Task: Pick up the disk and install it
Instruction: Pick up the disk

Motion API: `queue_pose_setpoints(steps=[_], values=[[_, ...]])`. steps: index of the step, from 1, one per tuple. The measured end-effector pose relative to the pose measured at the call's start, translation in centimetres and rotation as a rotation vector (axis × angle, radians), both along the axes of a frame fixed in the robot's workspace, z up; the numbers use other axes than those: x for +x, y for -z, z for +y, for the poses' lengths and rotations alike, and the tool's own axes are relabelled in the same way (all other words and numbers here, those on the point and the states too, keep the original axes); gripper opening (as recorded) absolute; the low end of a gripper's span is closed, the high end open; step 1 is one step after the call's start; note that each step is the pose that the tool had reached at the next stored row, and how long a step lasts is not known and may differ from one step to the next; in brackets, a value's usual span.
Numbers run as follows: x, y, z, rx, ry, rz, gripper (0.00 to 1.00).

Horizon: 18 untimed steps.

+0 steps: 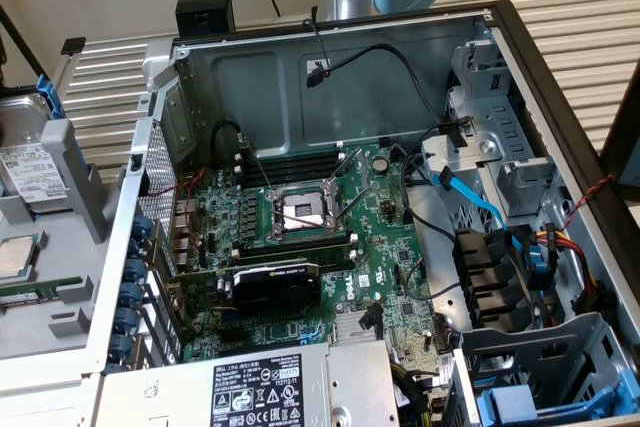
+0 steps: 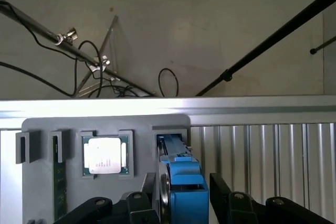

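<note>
1. Down at the gripper, the two black fingers are standing wide apart, one on each flank of the disk, and they are clamping nothing. A sliver of gap is showing beside one finger. The other is sitting so close that I cannot call contact.
2. That disk is standing on edge in a slot of the grey holder, with its blue carrier facing the wrist camera.
3. Just beside it in the same holder, the square processor chip is lying in its own pocket. A green memory stick is standing in a slot further along.
4. Beyond the holder, a slatted surface is running alongside, and loose black cables are trailing over the floor.
5. Over in the exterior view, the disk is sitting at the far left, white label up, leaning in the holder. The chip is lying close by.
6. Filling the middle, the open computer case is showing its motherboard, graphics card and labelled power supply. Its perforated side wall is standing between holder and interior.
7. At the exterior view's right, a blue cable and black leads are draping across the drive cage.
</note>
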<state>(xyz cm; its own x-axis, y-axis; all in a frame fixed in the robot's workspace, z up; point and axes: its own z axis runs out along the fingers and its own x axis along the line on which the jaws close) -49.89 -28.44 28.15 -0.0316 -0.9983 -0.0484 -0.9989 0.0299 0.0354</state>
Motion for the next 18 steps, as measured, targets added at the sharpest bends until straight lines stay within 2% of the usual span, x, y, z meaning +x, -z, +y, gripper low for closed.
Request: queue_pose_setpoints(steps=[1, 2, 5, 6, 12, 18], values=[[0.00, 0.00, 0.00, -0.0013, 0.000, 0.0000, 0.53], [0.00, 0.01, 0.01, -0.0049, 0.000, -0.0001, 0.53], [0.00, 0.01, 0.02, -0.0266, 0.000, -0.0002, 0.53], [0.00, 0.01, 0.02, -0.0299, 0.000, -0.0006, 0.53], [0.01, 0.02, 0.02, -0.0303, 0.000, -0.0150, 0.53], [0.00, 0.05, 0.02, -0.0301, 0.000, -0.0171, 0.53]])
